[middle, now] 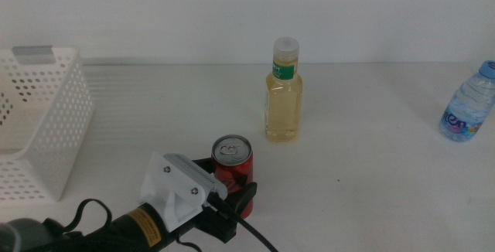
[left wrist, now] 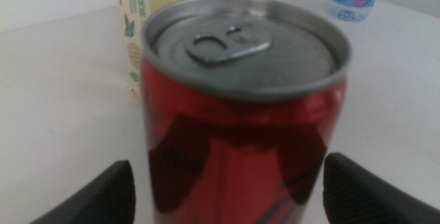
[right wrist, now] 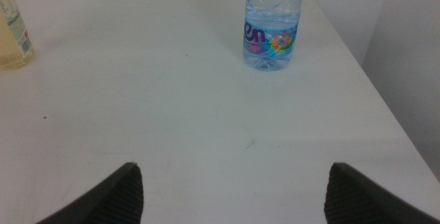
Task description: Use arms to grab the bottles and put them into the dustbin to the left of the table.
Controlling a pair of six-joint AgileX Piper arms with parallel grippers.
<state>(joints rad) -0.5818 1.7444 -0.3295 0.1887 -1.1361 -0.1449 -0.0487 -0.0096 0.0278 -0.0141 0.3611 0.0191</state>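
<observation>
My left gripper (middle: 232, 194) sits low in the frame, jaws spread wide around the red can (middle: 232, 164), not yet closed on it. Beyond it, centre, stands the yellow bottle (middle: 284, 91); the dustbin (middle: 46, 120) is at left, the water bottle (middle: 467, 103) at far right. My right gripper (right wrist: 234, 196) is wide open, holding nothing.

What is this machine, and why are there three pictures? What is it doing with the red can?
These are two robot arms at a white table. One camera looks down from above; the other two ride on the arms' wrists. The left gripper has its two dark jaws open on either side of the red soda can, not squeezing it yet. The right gripper waits open over bare table, facing the small water bottle. A bottle of yellow liquid stands behind the can. The white basket on the left is the dustbin.
</observation>
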